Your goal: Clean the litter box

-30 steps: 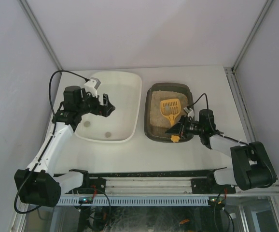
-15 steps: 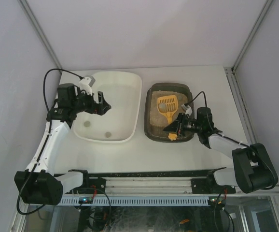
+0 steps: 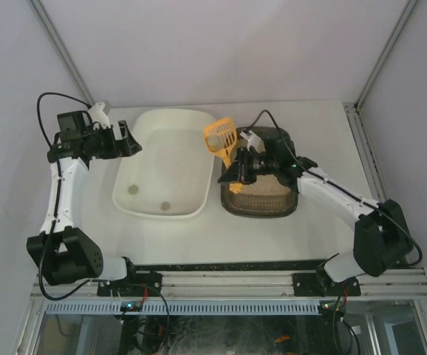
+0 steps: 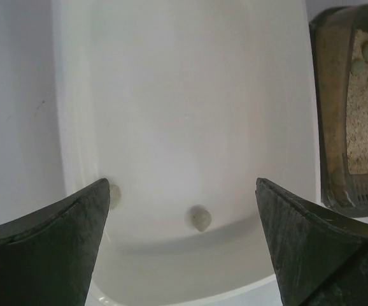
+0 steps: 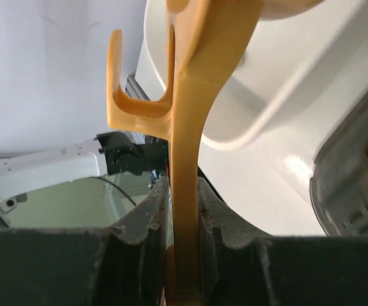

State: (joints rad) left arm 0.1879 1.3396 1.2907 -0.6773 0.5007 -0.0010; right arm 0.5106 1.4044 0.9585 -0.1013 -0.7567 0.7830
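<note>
The litter box (image 3: 258, 210), a dark tray with pale sandy litter, sits right of centre, and its rim shows at the right edge of the left wrist view (image 4: 332, 127). Two round clumps (image 4: 360, 65) lie on its litter. My right gripper (image 3: 236, 168) (image 5: 184, 188) is shut on the handle of a yellow scoop (image 3: 220, 136) (image 5: 185, 140). The scoop is raised, its head over the gap between the box and the white tub (image 3: 171, 159). The scoop holds a greyish clump. My left gripper (image 3: 129, 140) (image 4: 181, 188) hangs open and empty at the tub's left rim.
Two greyish clumps (image 4: 201, 218) (image 4: 114, 194) lie on the white tub's floor near its front wall (image 3: 165, 205) (image 3: 133, 189). Pale walls close in the table at the back and both sides. The arms' mounting rail (image 3: 221, 277) runs along the near edge.
My right arm lifted the scoop out of the litter and swung it left and up toward the white tub. My left arm drew back from over the tub to its left rim, still open.
</note>
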